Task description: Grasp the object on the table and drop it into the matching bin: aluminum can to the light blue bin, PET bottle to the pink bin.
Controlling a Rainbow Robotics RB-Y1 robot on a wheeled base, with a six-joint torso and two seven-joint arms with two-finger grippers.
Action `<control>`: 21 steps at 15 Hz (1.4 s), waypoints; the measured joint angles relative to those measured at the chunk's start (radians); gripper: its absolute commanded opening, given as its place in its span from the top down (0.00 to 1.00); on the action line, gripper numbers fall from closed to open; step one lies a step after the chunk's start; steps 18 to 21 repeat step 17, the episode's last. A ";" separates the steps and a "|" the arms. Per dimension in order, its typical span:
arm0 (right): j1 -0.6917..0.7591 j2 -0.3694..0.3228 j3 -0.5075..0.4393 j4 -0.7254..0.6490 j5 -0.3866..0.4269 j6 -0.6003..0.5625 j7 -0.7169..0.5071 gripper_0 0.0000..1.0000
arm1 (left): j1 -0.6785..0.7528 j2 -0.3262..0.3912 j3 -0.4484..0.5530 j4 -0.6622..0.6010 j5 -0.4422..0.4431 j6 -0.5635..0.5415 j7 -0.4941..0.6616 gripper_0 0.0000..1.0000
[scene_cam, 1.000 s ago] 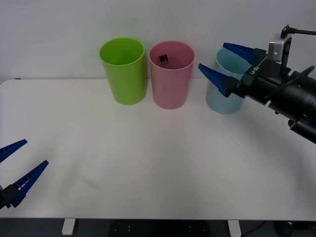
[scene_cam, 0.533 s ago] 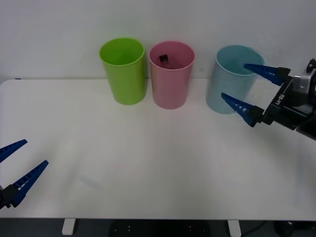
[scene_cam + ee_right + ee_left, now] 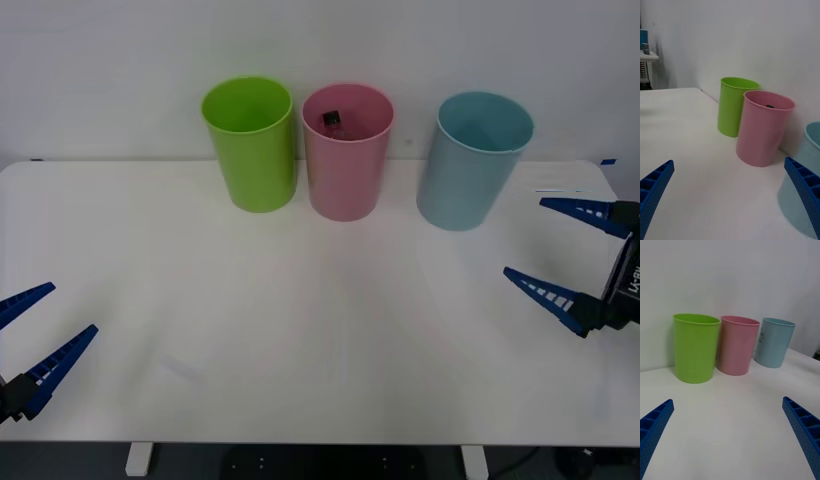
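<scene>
Bottle (image 3: 331, 119) sits in pink bin (image 3: 347, 170), upper center; right gripper (image 3: 572, 257), released at right edge, risks clipping blue bin (image 3: 470, 180) if it swings back.

White table (image 3: 300, 330) with rounded corners, bearing three upright bins in a row along its far edge. Lime green bin (image 3: 250, 143) lies farthest from the right gripper (image 3: 560, 255), pink bin (image 3: 347, 150) between, light blue bin (image 3: 472, 160) nearest; green and pink apparently just apart.

A lime green bin (image 3: 250, 143) stands upright in the upper left of the front frame — round, widening to its rim. Behind it runs a plain white wall (image 3: 100, 70) — bare and evenly lit.
</scene>
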 measured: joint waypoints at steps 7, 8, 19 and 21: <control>0.036 0.007 -0.072 0.158 0.000 -0.253 0.014 0.00 | 0.000 0.000 0.000 0.000 0.000 0.000 0.000 0.00; 0.053 0.007 -0.076 0.159 0.000 -0.254 0.014 0.00 | 0.000 0.000 0.000 0.000 0.000 0.000 0.000 0.00; 0.163 0.008 -0.080 0.159 0.013 -0.247 0.021 0.00 | 0.000 0.000 0.000 0.000 0.000 0.000 0.000 0.00; 0.163 0.008 -0.080 0.159 0.013 -0.247 0.021 0.00 | 0.000 0.000 0.000 0.000 0.000 0.000 0.000 0.00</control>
